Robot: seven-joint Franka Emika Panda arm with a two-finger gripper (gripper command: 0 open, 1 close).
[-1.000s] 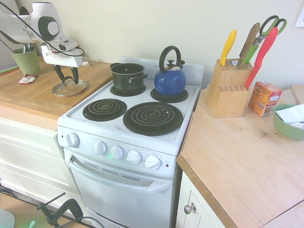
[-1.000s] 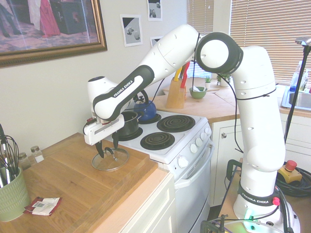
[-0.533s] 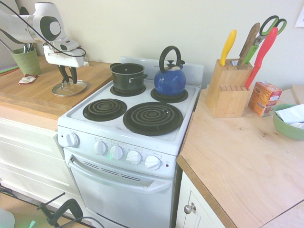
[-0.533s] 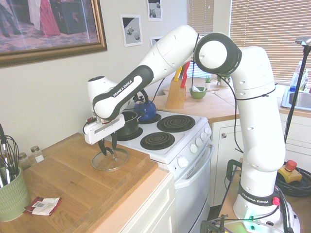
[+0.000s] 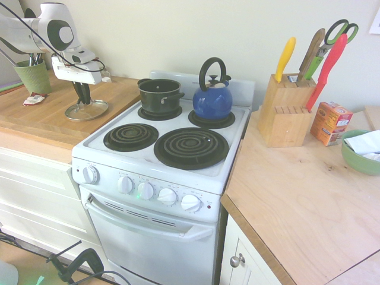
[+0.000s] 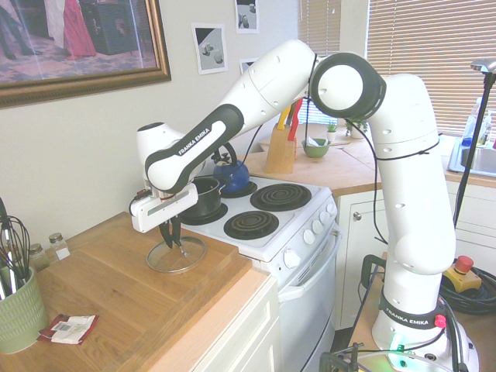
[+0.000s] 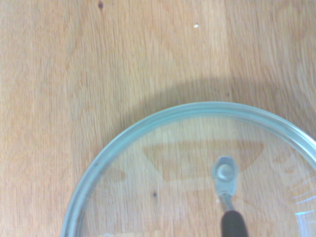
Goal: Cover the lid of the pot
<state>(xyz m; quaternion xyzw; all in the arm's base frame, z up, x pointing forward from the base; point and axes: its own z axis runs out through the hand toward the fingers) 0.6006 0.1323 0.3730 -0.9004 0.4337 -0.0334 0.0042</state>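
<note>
First exterior view, left to right: green utensil holder (image 5: 32,77) at the back of the wooden worktop (image 5: 122,89), utensils standing in it. Red-and-white packet (image 5: 34,100) lies just in front of it. Next, the arm (image 5: 59,29) reaches in from the left, jaws (image 5: 84,102) pointing down over the lid (image 5: 86,110). Jaws are nearly closed, fingers drawn close together, at the upright handle (image 7: 233,224) of the lid. Can't tell whether they have a firm hold on it. Lid is clear glass with a metal rim, lying on the worktop beside the stove (image 5: 148,172), well short of the pot. Wrist view has part of the rim and the handle, with its dark upper part blurred. Pot (image 5: 160,98) is dark, side handles on, sitting uncovered on the rear left burner. Front left burner (image 5: 130,137) and the larger front right burner (image 5: 191,148) are bare coils. Blue kettle (image 5: 212,102) is on the rear right burner, black handle up. Past the stove, knife block (image 5: 287,116) on the right-hand worktop: yellow, brown and red handles plus green-and-black scissors (image 5: 332,47). Orange box (image 5: 331,123) just right of the block. Then green bowl (image 5: 361,160) at the picture edge, white cloth (image 5: 365,142) in it.
</note>
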